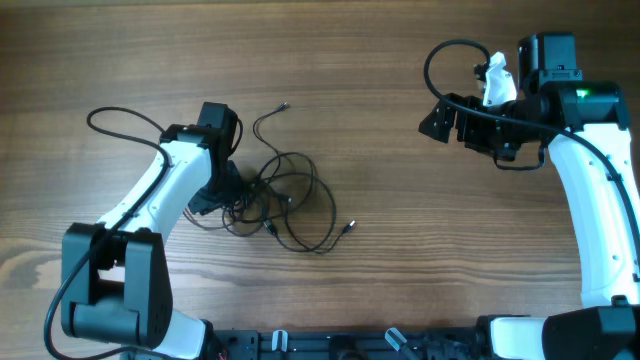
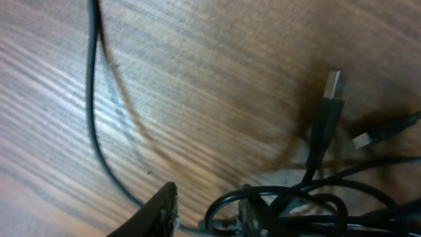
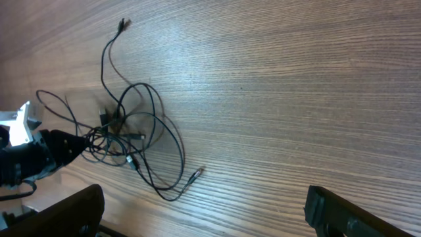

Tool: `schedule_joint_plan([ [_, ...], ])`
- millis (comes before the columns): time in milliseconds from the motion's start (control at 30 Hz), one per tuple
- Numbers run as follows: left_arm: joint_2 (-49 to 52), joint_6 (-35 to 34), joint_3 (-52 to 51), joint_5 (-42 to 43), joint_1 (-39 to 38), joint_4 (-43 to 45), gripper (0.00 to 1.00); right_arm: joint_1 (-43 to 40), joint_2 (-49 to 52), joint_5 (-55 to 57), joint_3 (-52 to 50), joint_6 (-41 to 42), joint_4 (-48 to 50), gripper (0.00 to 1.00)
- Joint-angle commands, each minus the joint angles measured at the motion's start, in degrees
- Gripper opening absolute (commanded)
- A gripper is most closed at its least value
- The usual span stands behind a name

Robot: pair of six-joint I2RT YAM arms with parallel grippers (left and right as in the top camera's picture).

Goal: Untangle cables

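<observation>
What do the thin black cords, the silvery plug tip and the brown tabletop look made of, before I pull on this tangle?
Thin black cords: likely rubber or plastic sheathing, matte, lying in soft loops.
Silvery plug tip: seemingly bare metal, pale and reflective, on a black body that looks like moulded plastic.
Brown tabletop: wood or wood-look laminate, streaky grain, slight sheen; which one is unclear.

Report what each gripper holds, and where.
Right gripper: nothing, jaws open. Left gripper straddles the cables at the tangle's left edge; grip cannot be told.

The cables (image 1: 272, 196) are black, the table (image 1: 400, 270) brown with streaky wood grain.
</observation>
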Motion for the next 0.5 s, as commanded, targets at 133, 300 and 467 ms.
schedule_joint_plan([
  [133,0.4,0.2,-0.5,-0.5,0.2,1.9,0.18,0.4,0.7,-1.3,-0.2,0.3,-0.1,1.0],
  [300,0.4,0.2,-0.5,-0.3,0.2,1.7,0.07,0.4,0.7,-1.3,-0.2,0.3,0.0,1.0],
  [467,0.2,0.2,-0.4,3.3,0.2,1.8,0.04,0.4,0.7,-1.4,-0.2,0.3,0.0,1.0],
])
